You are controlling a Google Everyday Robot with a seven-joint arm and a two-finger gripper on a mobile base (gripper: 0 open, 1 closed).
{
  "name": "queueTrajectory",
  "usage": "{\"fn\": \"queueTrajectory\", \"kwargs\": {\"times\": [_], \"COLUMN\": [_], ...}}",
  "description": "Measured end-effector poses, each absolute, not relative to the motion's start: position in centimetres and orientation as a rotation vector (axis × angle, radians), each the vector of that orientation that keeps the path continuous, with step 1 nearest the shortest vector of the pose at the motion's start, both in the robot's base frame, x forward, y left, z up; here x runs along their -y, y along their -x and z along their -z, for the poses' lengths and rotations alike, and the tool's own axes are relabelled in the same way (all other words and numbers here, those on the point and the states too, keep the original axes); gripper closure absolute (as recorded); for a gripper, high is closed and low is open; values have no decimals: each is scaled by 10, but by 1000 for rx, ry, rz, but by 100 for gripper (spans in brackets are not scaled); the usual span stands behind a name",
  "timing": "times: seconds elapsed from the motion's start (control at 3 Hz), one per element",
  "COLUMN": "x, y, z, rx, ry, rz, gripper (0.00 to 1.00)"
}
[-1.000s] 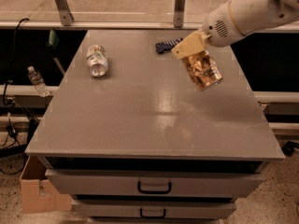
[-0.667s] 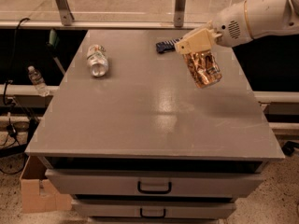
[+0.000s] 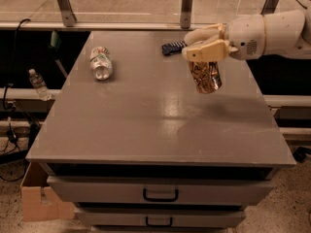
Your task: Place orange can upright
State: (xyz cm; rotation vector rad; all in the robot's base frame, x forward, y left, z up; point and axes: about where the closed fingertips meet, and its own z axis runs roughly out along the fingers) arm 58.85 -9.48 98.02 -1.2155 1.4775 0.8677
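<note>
While your gripper hangs over the right rear of the grey surface, its jaws are clamped on the top of the orange can. You see the can nearly upright, tilted slightly, above the surface; a silver-white can lies at rear left.

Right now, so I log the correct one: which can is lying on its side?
The silver-white can at the table's back left; the orange can hangs nearly upright in the gripper.
</note>
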Motion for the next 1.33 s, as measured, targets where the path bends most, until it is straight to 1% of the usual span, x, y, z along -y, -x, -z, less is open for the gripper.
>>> {"fn": "queueTrajectory", "kwargs": {"times": [0.67,1.0,1.33], "x": [88,90,89], "y": [-564,-564,-566], "z": [-964,-950,-939], "rx": [-1083,-1045,-1048], "ry": [1339,1316,1305], "rz": [-841,-873,-900], "gripper": [99,77,54]}}
